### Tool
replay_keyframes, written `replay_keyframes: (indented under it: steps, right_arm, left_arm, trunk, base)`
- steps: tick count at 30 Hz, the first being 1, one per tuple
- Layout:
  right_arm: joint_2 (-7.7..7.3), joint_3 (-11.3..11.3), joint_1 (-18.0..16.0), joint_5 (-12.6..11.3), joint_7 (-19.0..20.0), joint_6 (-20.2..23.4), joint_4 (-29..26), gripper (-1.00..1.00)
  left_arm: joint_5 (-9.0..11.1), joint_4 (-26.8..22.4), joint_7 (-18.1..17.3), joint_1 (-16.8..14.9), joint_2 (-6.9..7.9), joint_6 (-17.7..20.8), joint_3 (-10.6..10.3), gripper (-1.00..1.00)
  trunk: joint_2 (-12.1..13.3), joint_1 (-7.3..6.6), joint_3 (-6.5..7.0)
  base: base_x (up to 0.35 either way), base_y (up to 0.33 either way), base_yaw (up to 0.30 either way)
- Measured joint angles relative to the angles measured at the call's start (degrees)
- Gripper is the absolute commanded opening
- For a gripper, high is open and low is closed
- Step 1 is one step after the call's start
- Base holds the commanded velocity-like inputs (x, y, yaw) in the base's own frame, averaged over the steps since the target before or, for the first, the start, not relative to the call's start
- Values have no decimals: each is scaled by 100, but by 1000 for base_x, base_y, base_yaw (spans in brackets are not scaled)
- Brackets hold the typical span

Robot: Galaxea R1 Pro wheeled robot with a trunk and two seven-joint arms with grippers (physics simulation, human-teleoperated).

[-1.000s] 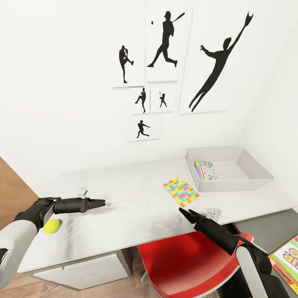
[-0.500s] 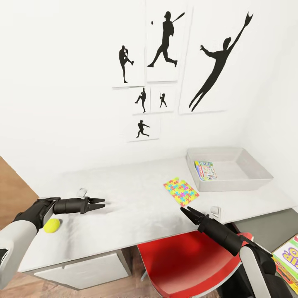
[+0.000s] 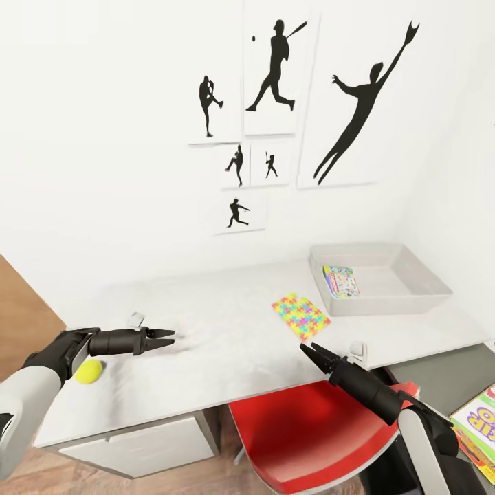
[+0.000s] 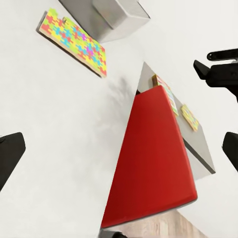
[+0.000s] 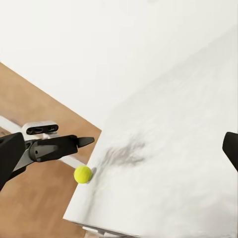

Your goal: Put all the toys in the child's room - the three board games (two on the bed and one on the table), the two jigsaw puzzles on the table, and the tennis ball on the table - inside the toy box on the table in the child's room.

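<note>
Yellow-green ball (image 3: 89, 371) near the bench (image 3: 220, 330) edge looks light and prone to rolling; grip it across its middle. Left gripper (image 3: 165, 337) and right gripper (image 3: 307, 351) both have jaws apart.

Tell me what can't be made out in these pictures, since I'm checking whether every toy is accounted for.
- Tennis ball: head view, the left arm covers part of it.
- Box inside the toy box: head view, its print is too small to read.
- Colourful box on the grey bed: head view, cut off by the picture's edge.
- Bed: head view, only part of it is in the picture.
</note>
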Motion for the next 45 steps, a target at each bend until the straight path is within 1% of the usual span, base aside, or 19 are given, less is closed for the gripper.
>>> replay_keyframes:
  steps: [6, 19, 23, 28, 32, 37, 42, 45]
  right_arm:
    - [0, -12, 0, 0, 0, 0, 0, 100]
    - [0, -13, 0, 1, -6, 0, 0, 100]
    - [0, -20, 0, 1, -6, 0, 2, 100]
    - [0, -22, 0, 1, -9, 0, 3, 100]
    - [0, -22, 0, 0, -16, 2, 3, 100]
    - [0, -24, 0, 0, -43, 2, 15, 100]
    - [0, -42, 0, -1, -45, -5, 50, 100]
    - [7, -144, 0, 5, -66, 5, 58, 100]
  left_arm:
    - [2, 0, 0, 5, 6, 0, -1, 100]
    - [9, 0, 1, 12, 12, 0, 5, 100]
    - [17, 13, 1, 16, 54, 15, 7, 100]
    - [19, 17, 1, 17, 95, 213, 10, 100]
    - [20, 17, 1, 18, 110, 381, 16, 100]
    - [21, 18, 1, 18, 119, 423, 22, 100]
    - [20, 13, 1, 18, 122, 501, 25, 100]
    - [16, 0, 1, 18, 117, 624, 25, 100]
  trunk:
    - [0, -1, 0]
    - [-1, -2, 0]
    - [-1, -2, 0]
    - [-1, -2, 0]
    - [158, -89, 71]
    - [360, -200, 162]
    - [362, -200, 162]
    - [362, -200, 162]
  base:
    - [-135, 81, 0]
    - [-13, 8, 0]
    - [0, 0, 0]
    - [0, 0, 0]
    - [0, 0, 0]
    - [0, 0, 0]
    - [0, 0, 0]
    - [0, 0, 0]
